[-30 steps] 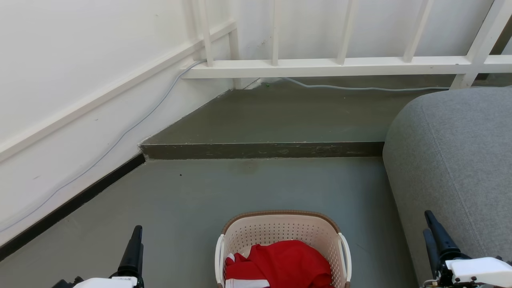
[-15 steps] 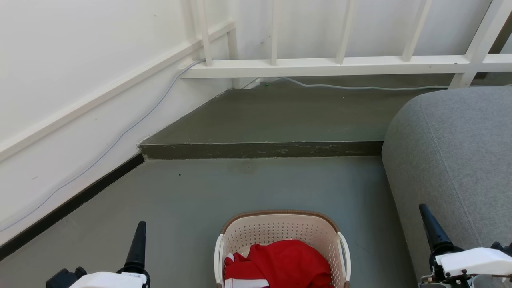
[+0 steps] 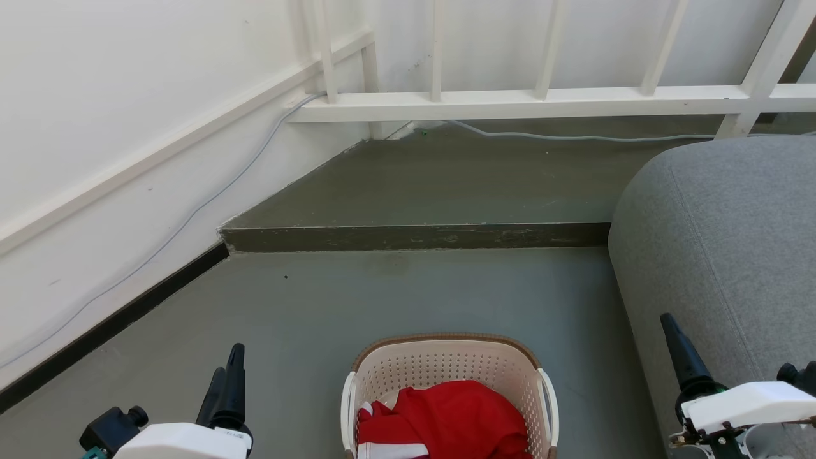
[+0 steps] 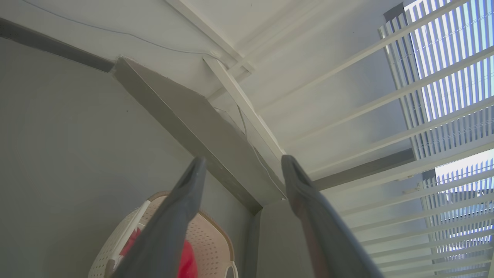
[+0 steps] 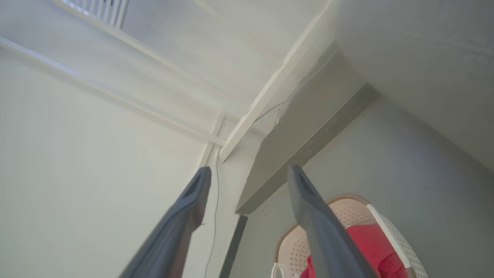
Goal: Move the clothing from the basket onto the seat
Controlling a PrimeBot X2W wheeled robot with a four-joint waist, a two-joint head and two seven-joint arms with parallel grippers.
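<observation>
Red clothing [image 3: 452,417] sits heaped in the basket [image 3: 446,366], not a piece lifted yet, so the whole job is ahead. The seat [image 3: 720,242] rises just right of the basket, no red on the part I can see. Left gripper [image 4: 243,159] hangs left of the basket and right gripper [image 5: 250,170] right of it, both spread wide and holding nothing. Open floor [image 3: 382,299] beyond the basket runs to a low step [image 3: 414,237]; the seat's rounded edge crowds the right arm.

One basket [image 3: 446,368], one seat [image 3: 720,255], one clothing heap [image 3: 462,421], two grippers [image 3: 228,363] [image 3: 670,325].
</observation>
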